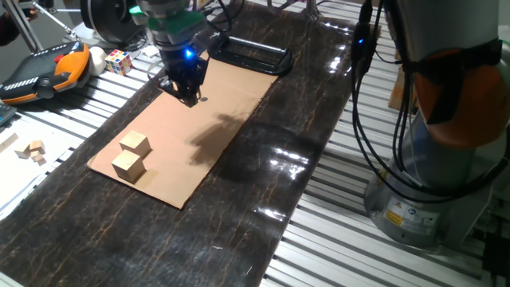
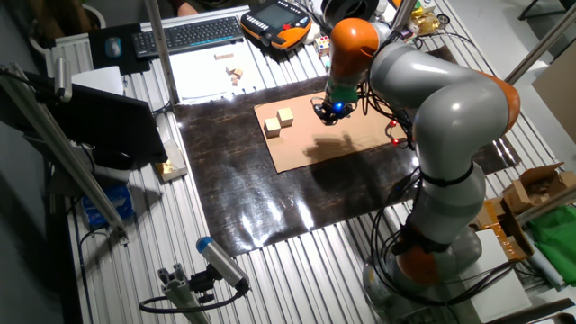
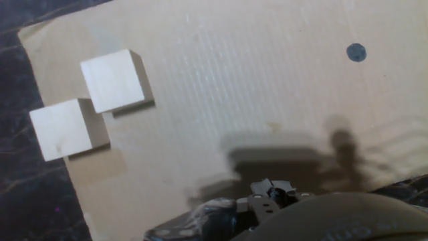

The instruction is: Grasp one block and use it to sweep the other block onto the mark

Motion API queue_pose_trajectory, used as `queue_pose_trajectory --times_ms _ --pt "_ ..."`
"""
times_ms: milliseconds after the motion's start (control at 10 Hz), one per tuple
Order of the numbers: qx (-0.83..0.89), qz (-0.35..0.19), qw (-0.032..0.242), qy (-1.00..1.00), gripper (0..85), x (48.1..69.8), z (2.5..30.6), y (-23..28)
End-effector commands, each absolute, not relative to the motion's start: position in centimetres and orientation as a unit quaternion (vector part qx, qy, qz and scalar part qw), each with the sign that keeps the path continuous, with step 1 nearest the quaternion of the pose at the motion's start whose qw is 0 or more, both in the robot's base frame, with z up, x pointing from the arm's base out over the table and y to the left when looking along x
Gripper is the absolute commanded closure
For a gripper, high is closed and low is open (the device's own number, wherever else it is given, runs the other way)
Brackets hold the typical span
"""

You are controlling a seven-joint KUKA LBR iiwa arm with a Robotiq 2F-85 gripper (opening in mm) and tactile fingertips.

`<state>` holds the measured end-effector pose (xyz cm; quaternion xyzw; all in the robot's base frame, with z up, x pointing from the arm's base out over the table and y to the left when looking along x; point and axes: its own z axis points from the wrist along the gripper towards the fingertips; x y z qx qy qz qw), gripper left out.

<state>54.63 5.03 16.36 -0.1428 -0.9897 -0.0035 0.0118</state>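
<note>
While the two blocks sat touching at one corner near the end of the cardboard sheet point(image 1: 199, 119), neither had been grasped. The nearer block point(image 1: 128, 167) lay by the sheet's edge and the farther block point(image 1: 135, 143) just beside it, toward the middle. In the hand view they showed as the outer block point(image 3: 61, 128) and inner block point(image 3: 114, 79), with the mark point(image 3: 356, 51) well apart from both, across bare tan cardboard.

I judged the task to be at its very start: the approach to a grasp. The gripper point(image 1: 188, 94) hovered above the far part of the sheet, away from the blocks, holding nothing; its jaws were shut. The next move, as I read it, called for travelling over to one block, lining the fingers across its flat sides and descending without nudging its neighbour.

Nothing lay between blocks and mark. A black rectangular frame point(image 1: 251, 56) rested beyond the sheet's far end, and a Rubik's cube point(image 1: 118, 61), an orange teach pendant point(image 1: 48, 70) and spare wooden pieces point(image 1: 32, 150) sat off the dark mat point(image 1: 263, 183).
</note>
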Motion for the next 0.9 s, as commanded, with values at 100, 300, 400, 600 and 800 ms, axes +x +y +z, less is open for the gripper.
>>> queue_pose_trajectory --times_ms 100,300,400,600,800 --pt "-0.138 0.004 0.006 -0.990 84.3 54.50 16.15 5.38" --pt "-0.129 0.000 0.009 -0.992 84.3 54.40 16.19 5.52" --pt "-0.126 -0.002 0.012 -0.992 84.3 54.36 16.27 5.67" --pt "-0.121 -0.011 0.015 -0.992 84.3 54.24 16.22 5.82" --pt "-0.112 -0.007 0.021 -0.993 84.3 54.24 16.22 5.82"
